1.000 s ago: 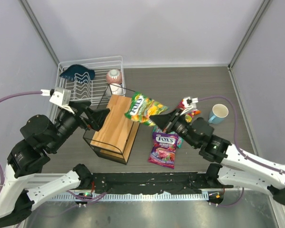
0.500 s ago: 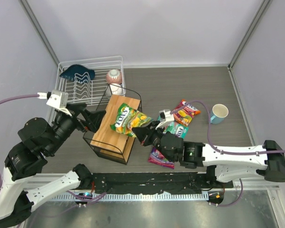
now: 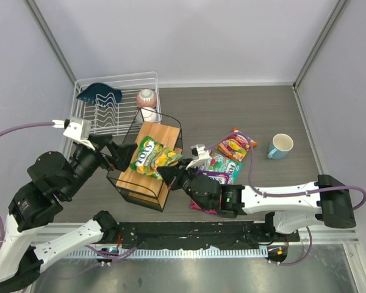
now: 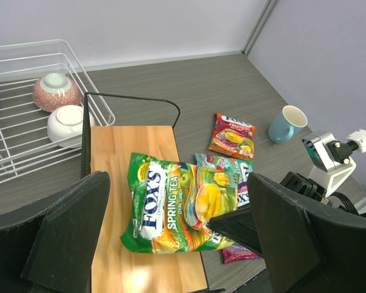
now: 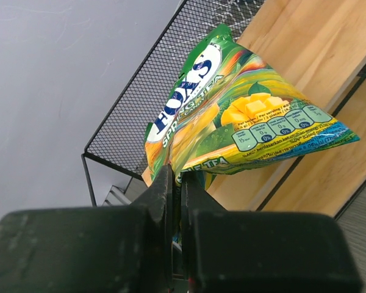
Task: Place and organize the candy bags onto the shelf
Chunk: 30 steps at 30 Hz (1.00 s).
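While clamped on the yellow-green bag [image 3: 149, 157], holds it by right gripper [image 3: 165, 173] over the shelf [image 3: 137, 178] top board, nine o'clock from orange-red bag [image 3: 235, 146]. Widely spread left gripper [image 3: 123, 155] at shelf's nine o'clock.

You had three plain, pale grey walls boxing in your workspace: the back wall [image 3: 183, 36], the left wall [image 3: 18, 67] and the right wall [image 3: 348, 67]; thin metal strips [image 3: 51, 44] ran down the two far corners; the table [image 3: 232, 107] was dark grey with a fine wood grain; the light fell soft and even; a white wire dish rack [image 3: 116, 75] sat in the far left corner; a pale blue mug [image 3: 280, 146] stood near the right wall; a brushed metal ledge [image 3: 189, 278] lay along your near edge, catching a dull sheen.
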### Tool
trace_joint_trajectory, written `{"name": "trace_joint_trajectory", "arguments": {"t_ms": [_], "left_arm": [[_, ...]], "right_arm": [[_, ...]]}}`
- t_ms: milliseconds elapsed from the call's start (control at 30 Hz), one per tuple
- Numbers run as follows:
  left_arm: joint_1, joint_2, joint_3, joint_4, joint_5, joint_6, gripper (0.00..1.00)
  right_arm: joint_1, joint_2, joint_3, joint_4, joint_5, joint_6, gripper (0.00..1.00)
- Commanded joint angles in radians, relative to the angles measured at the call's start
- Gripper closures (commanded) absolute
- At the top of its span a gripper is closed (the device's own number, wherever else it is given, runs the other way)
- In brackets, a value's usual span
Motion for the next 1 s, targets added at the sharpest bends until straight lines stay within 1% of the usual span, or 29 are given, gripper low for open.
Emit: {"name": "trace_joint_trajectory", "arguments": {"t_ms": [0, 100, 233, 433, 967], "left_arm": [[0.003, -0.015, -0.012, 0.015, -0.008, 0.018, 0.0], [0.003, -0.016, -0.016, 0.015, -0.008, 0.018, 0.0], [0.003, -0.016, -0.019, 0.019, -0.008, 0.016, 0.0], [0.003, -0.018, -0.021, 0.016, -0.01, 0.018, 0.0], [0.003, -0.018, -0.032, 0.026, -0.005, 0.013, 0.0]], "right_arm": [[-0.01, 0.003, 0.049, 0.142, -0.049, 0.037, 0.99], [-0.028, 0.021, 0.037, 0.162, -0.108, 0.08, 0.99], [-0.033, 0.055, 0.034, 0.178, -0.142, 0.108, 0.99], [-0.033, 0.095, 0.033, 0.201, -0.155, 0.135, 0.99], [-0.027, 0.127, 0.008, 0.234, -0.214, 0.203, 0.99]]}}
